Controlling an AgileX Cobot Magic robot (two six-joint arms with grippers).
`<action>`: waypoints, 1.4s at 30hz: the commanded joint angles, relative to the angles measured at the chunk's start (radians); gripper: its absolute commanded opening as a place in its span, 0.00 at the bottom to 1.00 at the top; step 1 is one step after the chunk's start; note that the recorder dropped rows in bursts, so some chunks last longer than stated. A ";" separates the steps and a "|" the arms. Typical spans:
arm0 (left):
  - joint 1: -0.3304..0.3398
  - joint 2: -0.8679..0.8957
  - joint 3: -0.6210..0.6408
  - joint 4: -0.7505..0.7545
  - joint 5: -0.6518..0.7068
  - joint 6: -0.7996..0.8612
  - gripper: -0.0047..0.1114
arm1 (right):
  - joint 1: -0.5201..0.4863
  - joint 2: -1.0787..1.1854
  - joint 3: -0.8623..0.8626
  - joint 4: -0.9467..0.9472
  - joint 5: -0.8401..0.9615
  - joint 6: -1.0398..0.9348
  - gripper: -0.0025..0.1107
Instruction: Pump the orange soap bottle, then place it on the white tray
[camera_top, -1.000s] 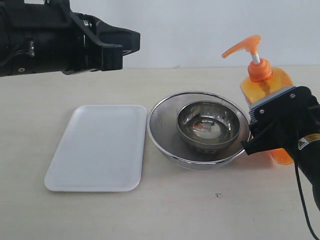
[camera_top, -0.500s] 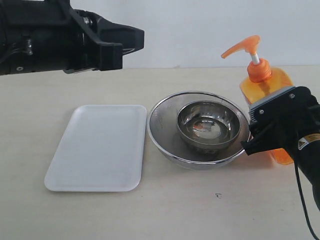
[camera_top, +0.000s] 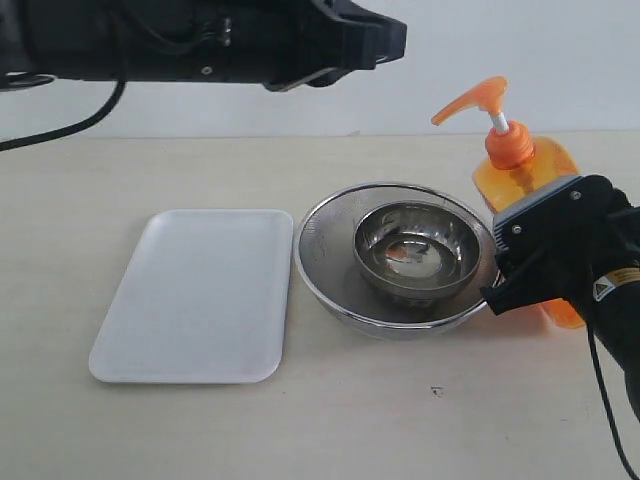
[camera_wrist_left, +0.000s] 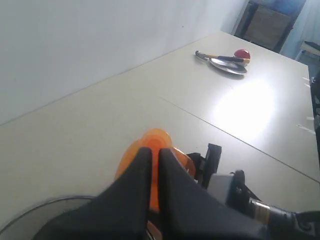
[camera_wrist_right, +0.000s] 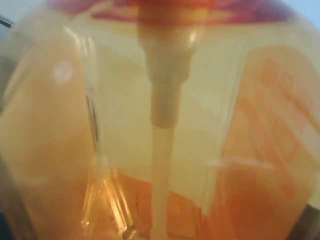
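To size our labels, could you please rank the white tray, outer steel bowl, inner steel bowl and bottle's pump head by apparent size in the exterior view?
1. white tray, only slightly ahead
2. outer steel bowl
3. inner steel bowl
4. pump head

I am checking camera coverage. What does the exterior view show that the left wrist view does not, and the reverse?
Only the exterior view: the white tray and the small steel bowl inside the large steel bowl. Only the left wrist view: a red ball and a flat grey dish, far off. Both: the orange soap bottle and the shut left gripper near its pump.
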 joint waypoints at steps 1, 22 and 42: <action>0.000 0.093 -0.106 -0.005 0.069 -0.004 0.08 | 0.000 -0.009 -0.001 -0.040 -0.043 -0.032 0.02; -0.002 0.290 -0.247 -0.005 0.141 0.000 0.08 | 0.000 -0.009 -0.001 -0.042 -0.043 -0.029 0.02; -0.026 0.351 -0.247 0.017 0.160 -0.027 0.08 | 0.000 -0.009 -0.001 -0.042 -0.035 -0.024 0.02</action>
